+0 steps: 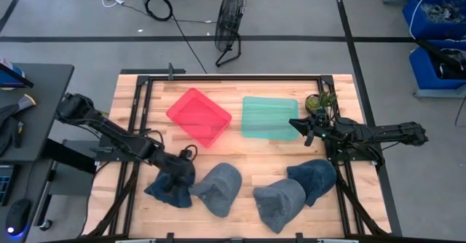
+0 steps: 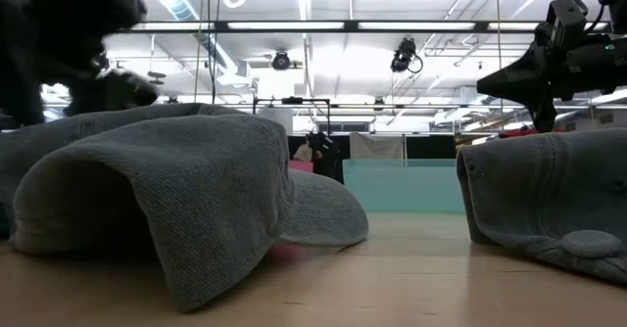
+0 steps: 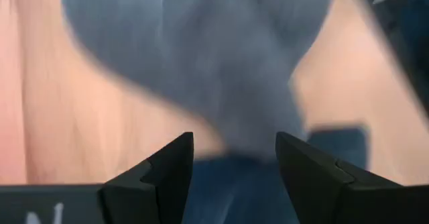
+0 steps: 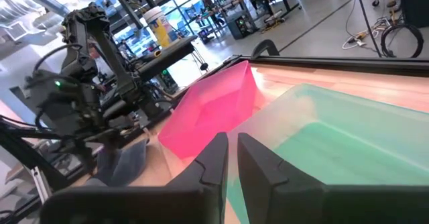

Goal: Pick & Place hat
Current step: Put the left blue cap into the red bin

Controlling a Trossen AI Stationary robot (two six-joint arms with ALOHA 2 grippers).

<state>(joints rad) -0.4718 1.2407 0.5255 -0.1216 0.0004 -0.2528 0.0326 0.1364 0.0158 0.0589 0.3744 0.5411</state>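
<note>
While the left gripper (image 1: pixel 178 179) hovers wide-jawed over the near-left hat (image 1: pixel 169 188), lower it squarely before pinching; the right gripper (image 1: pixel 300 126) waits with narrow jaws.

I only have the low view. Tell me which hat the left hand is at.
Observer: The left hand is over the dark blue hat, the leftmost of four hats along the table's front edge.
Operator: Report its fingers.
Observer: The left wrist view shows them open, with hat fabric beyond the gap and nothing clamped.
Operator: Now give me the right hand.
Observer: The right hand hangs at the right edge of the teal bin, shut and empty. A red bin sits to the left of the teal one.
</note>
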